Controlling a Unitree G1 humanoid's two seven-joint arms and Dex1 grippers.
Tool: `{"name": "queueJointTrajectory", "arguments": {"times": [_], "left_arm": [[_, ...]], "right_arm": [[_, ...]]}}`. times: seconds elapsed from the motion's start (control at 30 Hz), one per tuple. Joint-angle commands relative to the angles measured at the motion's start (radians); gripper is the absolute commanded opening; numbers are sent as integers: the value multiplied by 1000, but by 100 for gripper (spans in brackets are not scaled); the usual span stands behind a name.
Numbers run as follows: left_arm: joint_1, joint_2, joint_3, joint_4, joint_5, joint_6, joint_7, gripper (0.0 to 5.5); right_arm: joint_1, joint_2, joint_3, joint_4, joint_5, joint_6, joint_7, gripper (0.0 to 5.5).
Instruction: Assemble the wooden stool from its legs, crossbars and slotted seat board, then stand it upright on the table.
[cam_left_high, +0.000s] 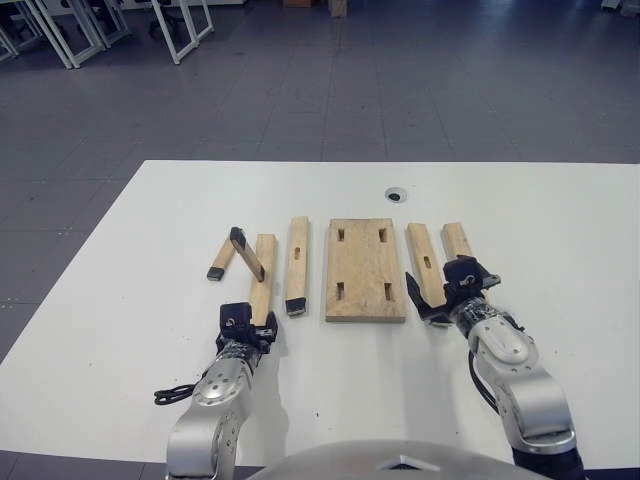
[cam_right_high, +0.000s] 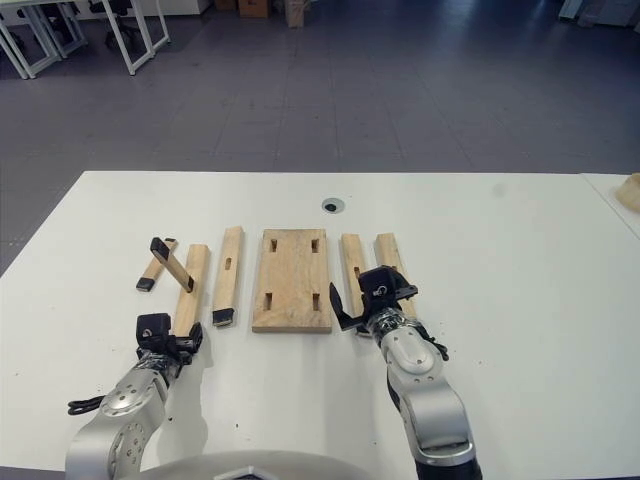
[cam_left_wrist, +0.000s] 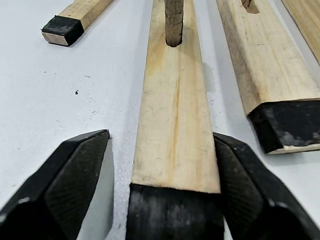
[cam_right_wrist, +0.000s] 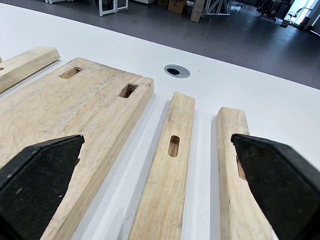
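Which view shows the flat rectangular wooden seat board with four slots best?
The left eye view: the whole wooden seat board lies flat, all four slots visible. The right eye view shows the same. The right wrist view shows the far part with two slots; the left wrist view, perhaps one edge.

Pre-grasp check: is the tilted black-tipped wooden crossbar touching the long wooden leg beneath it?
Touching. Left wrist view: crossbar end rests on the leg.

Wide-spread pincer (cam_right_wrist: 157, 140) around a slotted leg (cam_right_wrist: 170, 165)
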Motion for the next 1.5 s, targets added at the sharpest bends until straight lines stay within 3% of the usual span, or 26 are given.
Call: {"name": "queueJointTrajectory", "arguments": {"times": [0.03,0.2,0.33,0.4,0.5,0.63,0.77,0.9,1.1,1.3,1.5], "left_arm": [[86,7,-37,173,3,51,-48,283],[57,37,-36,223,15,23,-83,208],[18,70,-10,244,21,-24,-111,204],[-53,76,51,191,-3,-61,-118,204],[-326,102,201,80,-132,-77,-149,204],[-652,104,318,80,-453,31,-236,204],[-684,56,213,148,-689,138,-413,204],[-702,25,223,197,-917,223,-482,204],[-699,65,222,213,-1060,267,-479,204],[-696,112,185,216,-1118,291,-500,204],[-705,193,174,263,-1110,293,-550,204]], "right_arm": [[-22,10,-15,8,5,17,-5,550],[-29,49,-39,10,17,41,-31,550],[-50,78,-69,15,28,63,-44,550],[-85,75,-104,23,42,71,-39,550],[-185,63,-212,61,124,99,3,550],[-390,120,-415,139,427,222,93,550],[-591,189,-582,266,846,434,160,550],[-694,190,-681,371,1176,572,108,550],[-683,149,-651,400,1483,612,-12,550],[-680,72,-573,443,1561,574,-42,550],[-694,-41,-533,483,1726,576,54,446]]}}
